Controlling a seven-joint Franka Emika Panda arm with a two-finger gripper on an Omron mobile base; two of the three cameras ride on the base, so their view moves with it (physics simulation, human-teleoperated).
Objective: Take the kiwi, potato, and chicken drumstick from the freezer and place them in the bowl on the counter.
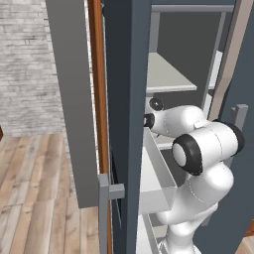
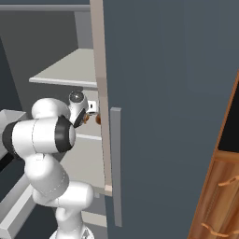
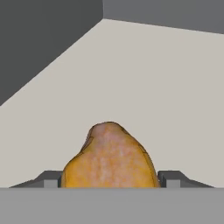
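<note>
An orange-brown, lumpy chicken drumstick (image 3: 109,157) lies on a pale freezer shelf (image 3: 166,87). My gripper (image 3: 111,180) has a dark fingertip (image 3: 51,179) pressed against each side of it, shut on it. In the right base view the gripper (image 2: 89,114) reaches onto the middle shelf, with brown bits of the drumstick (image 2: 98,119) showing beside it. The freezer (image 1: 126,99) is a tall dark slate cabinet that stands open. The kiwi, potato, bowl and counter are out of view.
The open freezer door (image 2: 168,102) with its grey bar handle (image 2: 115,163) stands close on my left. A pale pull-out drawer (image 1: 156,178) juts out below the arm. An upper shelf (image 1: 166,74) hangs above the hand. Wooden cabinetry (image 2: 224,186) is at the far right.
</note>
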